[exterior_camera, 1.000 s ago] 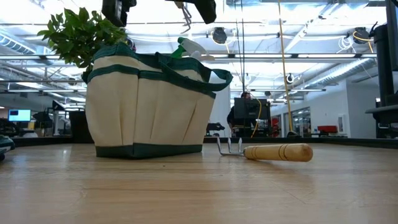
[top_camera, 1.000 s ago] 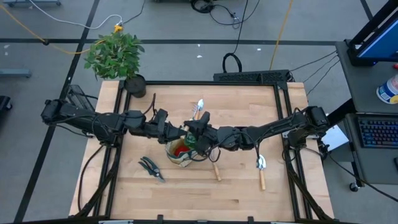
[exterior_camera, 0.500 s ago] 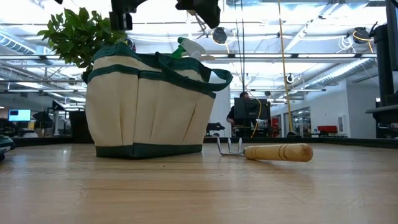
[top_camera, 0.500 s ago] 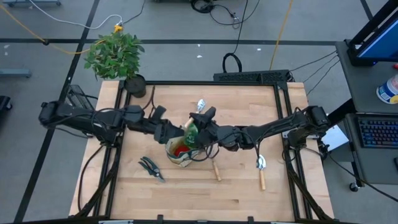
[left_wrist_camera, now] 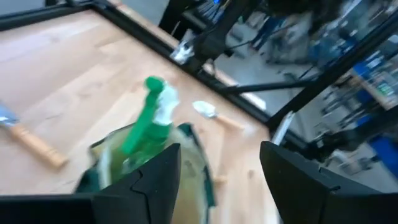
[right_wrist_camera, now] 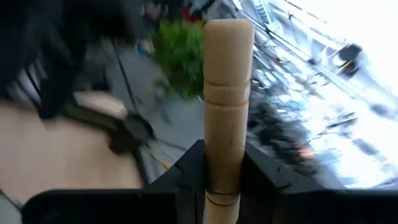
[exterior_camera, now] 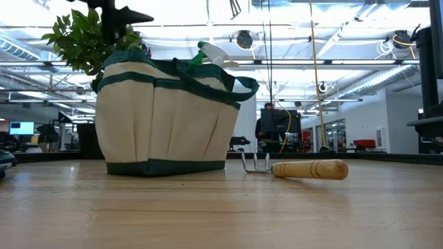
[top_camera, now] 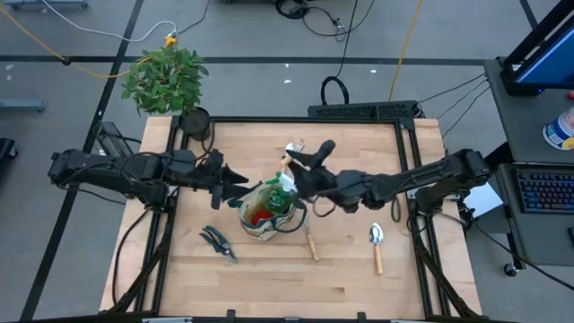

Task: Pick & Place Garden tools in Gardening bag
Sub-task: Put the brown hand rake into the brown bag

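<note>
High view: right gripper (top_camera: 303,158) is clamping a wooden-handled hand fork just above the gardening bag (top_camera: 265,213), left gripper (top_camera: 235,176) is waiting spread beside it; advisable to lower prongs-first, clearing the spray bottle (top_camera: 282,187).

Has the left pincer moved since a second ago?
Yes. In the high view the left pincer has drawn back from the gardening bag, toward the table's left edge.

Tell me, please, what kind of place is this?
Probably a robotics lab in a large industrial hall: a wooden workbench with two robot arms, cables on the floor, and exposed ceiling lights above distant workstations.
</note>
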You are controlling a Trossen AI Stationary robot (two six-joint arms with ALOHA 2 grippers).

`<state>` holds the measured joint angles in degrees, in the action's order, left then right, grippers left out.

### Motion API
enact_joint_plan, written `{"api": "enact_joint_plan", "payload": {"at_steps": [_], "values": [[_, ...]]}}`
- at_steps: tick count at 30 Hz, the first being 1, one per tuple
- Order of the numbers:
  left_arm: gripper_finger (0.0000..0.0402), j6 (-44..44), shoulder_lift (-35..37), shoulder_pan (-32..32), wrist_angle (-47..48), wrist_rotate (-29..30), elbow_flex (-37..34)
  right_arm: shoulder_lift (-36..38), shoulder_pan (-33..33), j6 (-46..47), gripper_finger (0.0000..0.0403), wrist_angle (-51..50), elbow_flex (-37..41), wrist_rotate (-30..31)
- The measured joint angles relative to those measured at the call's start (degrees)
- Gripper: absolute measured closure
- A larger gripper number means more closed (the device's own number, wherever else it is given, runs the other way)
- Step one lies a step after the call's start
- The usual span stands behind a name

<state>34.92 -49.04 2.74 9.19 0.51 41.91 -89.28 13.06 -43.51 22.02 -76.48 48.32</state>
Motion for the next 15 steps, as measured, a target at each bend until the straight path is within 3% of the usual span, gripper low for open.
{"api": "enact_joint_plan", "payload": {"at_steps": [6,15], "values": [[0.0179,-2.5,2.6,0.0,7.2,3.3,0.0,2.1,0.1,21.2,0.0342,0.1,0.0,-13.1],[0.0178,-8.3,5.4,2.7,15.4,8.4,0.0,1.9,-0.9,44.5,0.0342,0.0,0.0,-32.4]]}}
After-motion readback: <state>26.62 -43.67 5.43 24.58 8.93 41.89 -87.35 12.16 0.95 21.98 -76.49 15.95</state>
